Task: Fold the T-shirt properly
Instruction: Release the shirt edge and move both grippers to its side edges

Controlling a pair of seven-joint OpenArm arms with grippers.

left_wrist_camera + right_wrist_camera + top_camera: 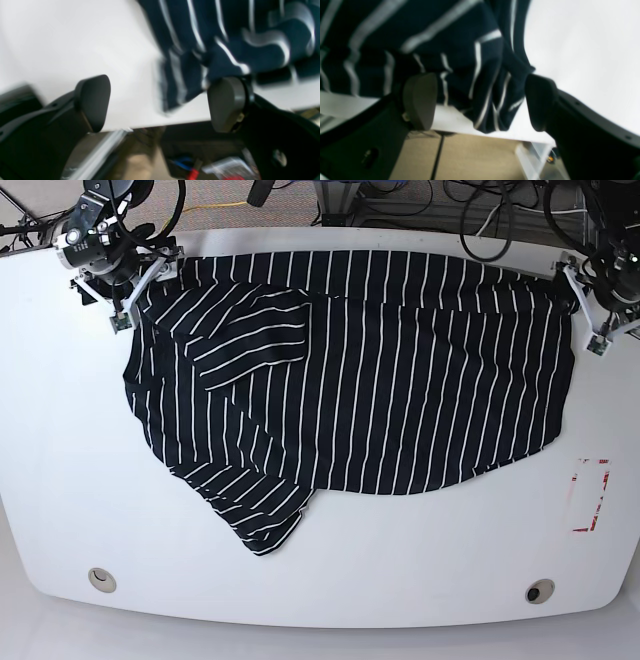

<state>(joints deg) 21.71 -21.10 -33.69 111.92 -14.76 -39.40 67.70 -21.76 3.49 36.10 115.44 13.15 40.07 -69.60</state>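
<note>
In the base view the right gripper (pixel 128 280) sits at the far left corner of the white table (pixel 60 480), jaws spread around a loose corner of the T-shirt (pixel 380 370) without pinching it. The shirt lies spread with its long axis left to right (one flap trails toward the near edge). The left gripper (pixel 590 305), also spread, hovers at its far right corner.

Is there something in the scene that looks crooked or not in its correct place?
Yes. The T-shirt is spread but not flat: one sleeve is folded over onto the body near the right gripper, and the other sleeve sticks out crumpled toward the table's front. Both wrist views show bunched fabric at the table's far edge.
</note>
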